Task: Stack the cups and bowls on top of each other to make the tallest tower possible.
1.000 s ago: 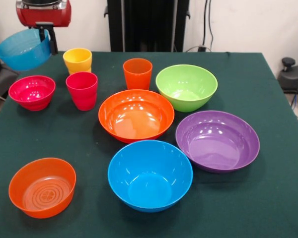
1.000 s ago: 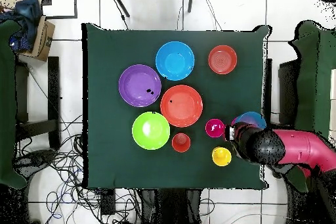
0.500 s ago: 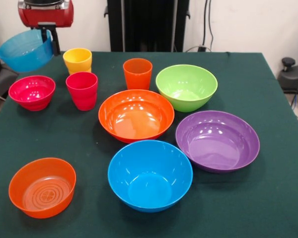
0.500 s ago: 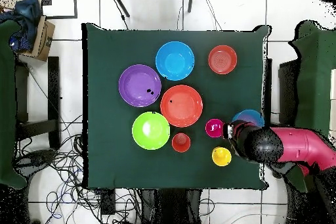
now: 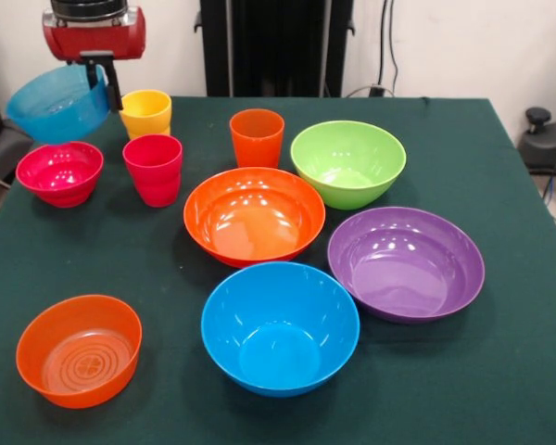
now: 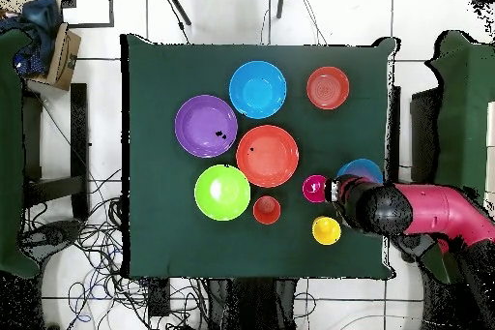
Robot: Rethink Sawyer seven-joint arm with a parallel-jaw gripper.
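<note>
Translucent blue bowl pinched by gripper, airborne; overhead: arm hides most of it.

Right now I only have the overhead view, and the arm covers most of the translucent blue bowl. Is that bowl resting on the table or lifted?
Observer: Lifted. The front view shows the translucent blue bowl hanging clear of the table, tilted, with the gripper clamped on its rim.
Operator: Is anything underneath it?
Observer: Yes. The small magenta bowl stands on the cloth just below it, hidden from you by the arm.
Operator: Is that one ready to be stacked on?
Observer: It is upright and empty, with the red-pink cup beside it, not touching.
</note>
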